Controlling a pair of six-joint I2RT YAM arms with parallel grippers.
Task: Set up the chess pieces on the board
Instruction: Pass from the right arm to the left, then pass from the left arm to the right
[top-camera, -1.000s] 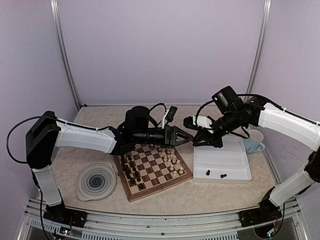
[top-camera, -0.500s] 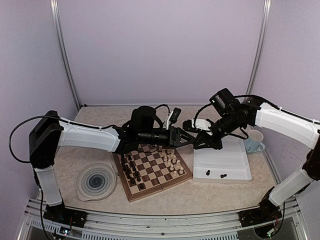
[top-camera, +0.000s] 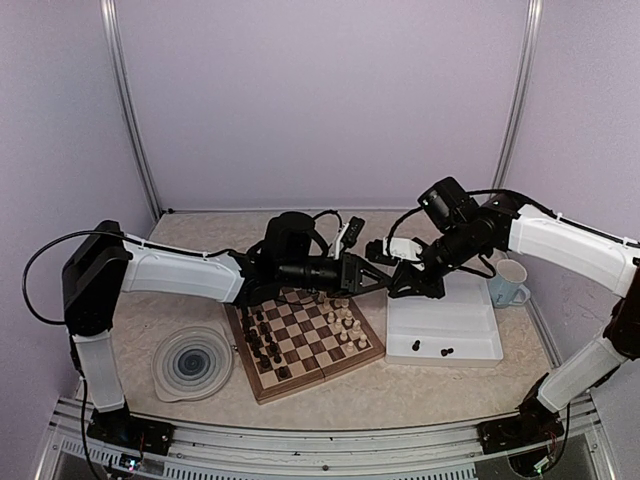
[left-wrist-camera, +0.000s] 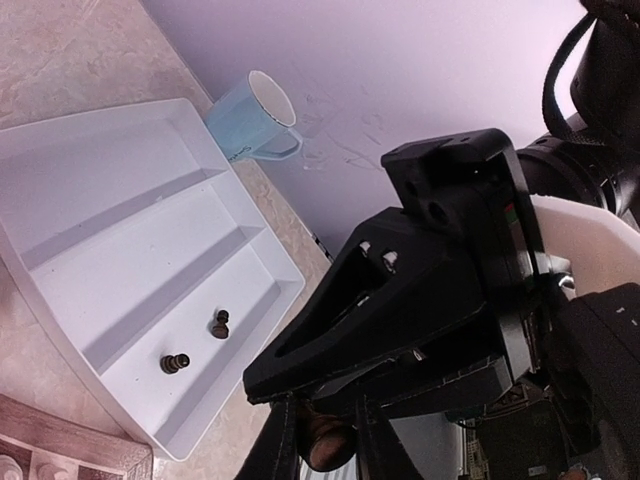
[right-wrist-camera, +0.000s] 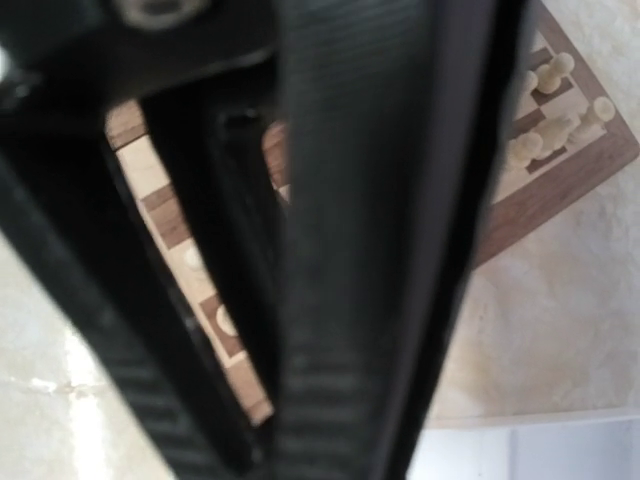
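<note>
**Dark piece passed mid-air at board corner**

The left gripper (top-camera: 373, 280) and right gripper (top-camera: 392, 288) meet tip to tip above the 1 o'clock corner of the board (top-camera: 262, 386), probably to hand a piece from tray side to board side. In the left wrist view the left fingers (left-wrist-camera: 283, 446) are clamped on a dark piece (left-wrist-camera: 325, 446). The right fingers are together; can't tell if they also grip it. The tray (top-camera: 470, 322), at the board's 3 o'clock, holds two dark pieces (top-camera: 416, 346). On the board, dark rows (top-camera: 262, 338) fill the 9 o'clock side and cream rows (top-camera: 345, 322) the 3 o'clock side. Setup unfinished.

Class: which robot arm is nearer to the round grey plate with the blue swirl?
Left. The left arm stretches just behind the plate; the right arm stands far off, beyond the checkered wooden chessboard.
</note>
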